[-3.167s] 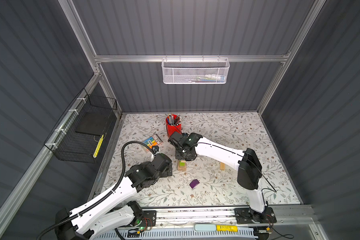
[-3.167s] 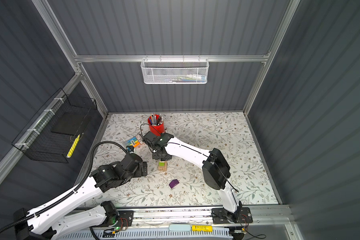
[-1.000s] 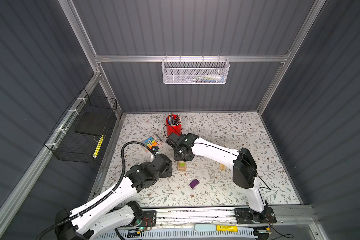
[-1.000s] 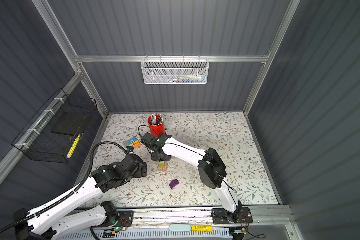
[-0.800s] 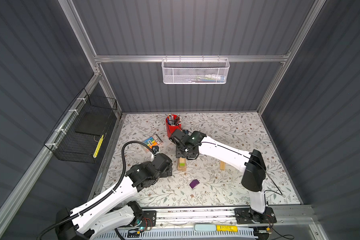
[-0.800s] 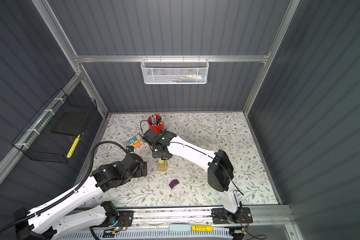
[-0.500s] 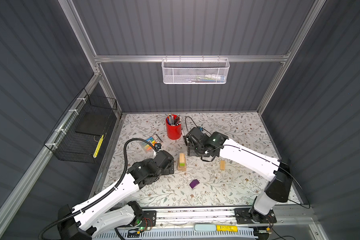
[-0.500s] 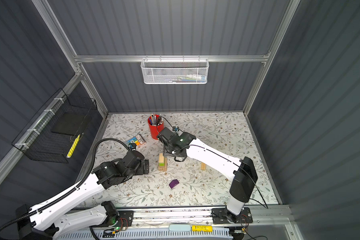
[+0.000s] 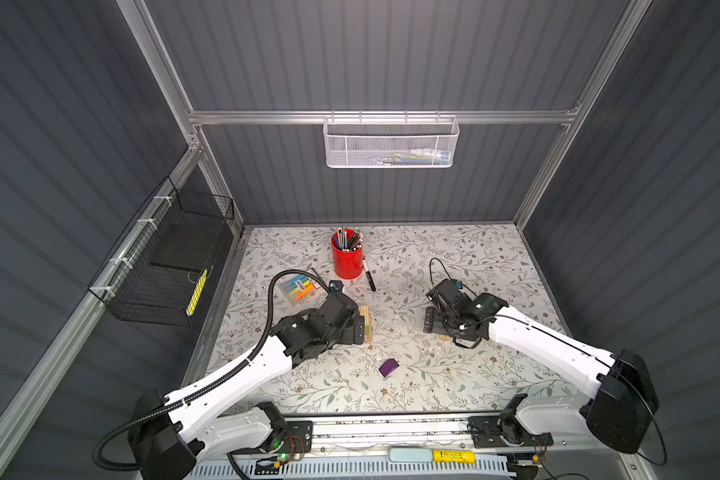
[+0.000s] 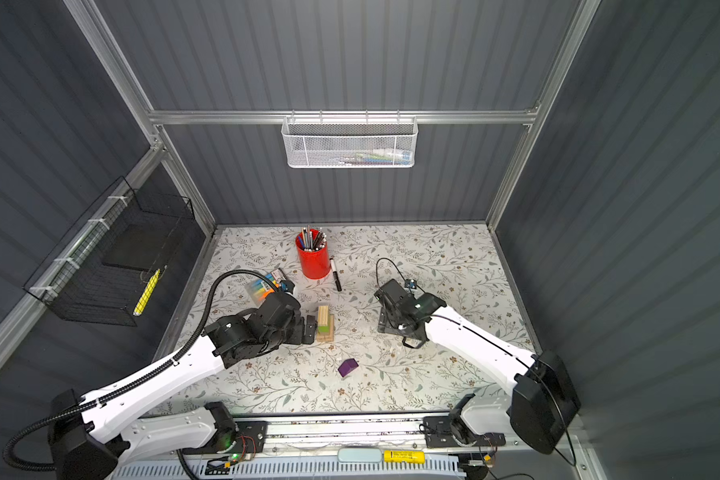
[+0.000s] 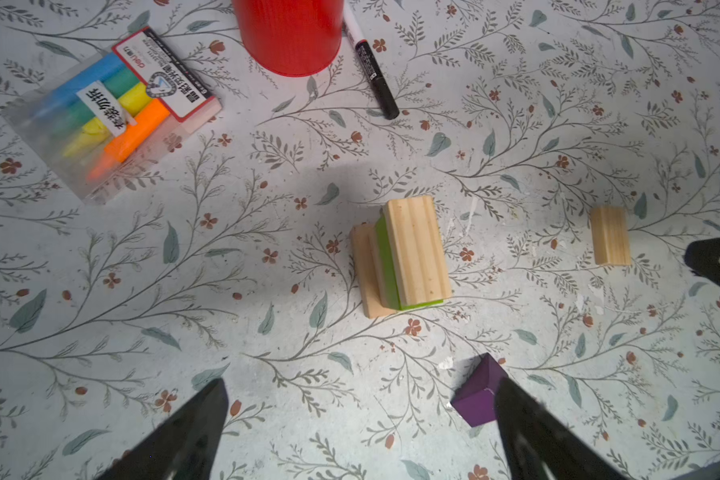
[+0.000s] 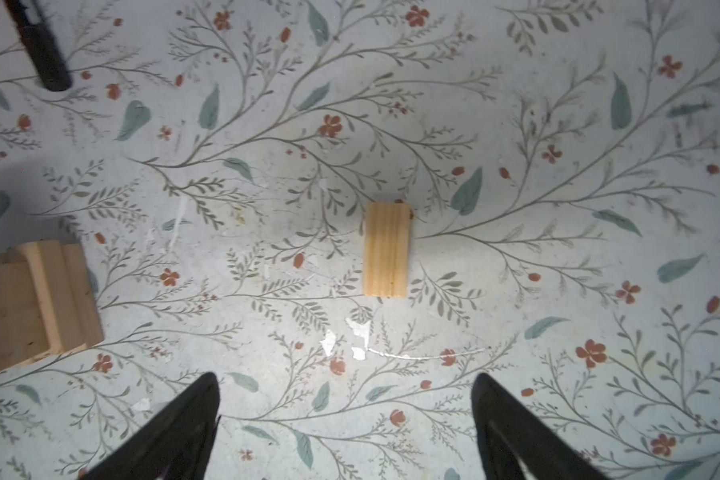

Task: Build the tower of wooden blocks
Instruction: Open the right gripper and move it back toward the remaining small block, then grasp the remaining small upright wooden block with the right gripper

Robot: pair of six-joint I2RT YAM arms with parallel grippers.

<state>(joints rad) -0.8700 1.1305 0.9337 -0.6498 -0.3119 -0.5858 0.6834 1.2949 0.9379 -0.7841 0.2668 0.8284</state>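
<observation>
Your right pincer (image 12: 346, 378) has left the tower (image 11: 412, 253) and hangs released and empty over one loose wood block (image 12: 386, 249). Your left pincer (image 11: 360, 384), also released, hangs beside the tower above the bench (image 11: 225, 291), clear of the one purple block (image 11: 474, 399). One green block (image 11: 385, 266) shows mid-stack; the lower layers are hard to count.

White arm links (image 9: 242, 370), black joint housings (image 9: 618, 405), ribbed black cable (image 9: 270, 303), black tapered fingers (image 12: 175, 432)
</observation>
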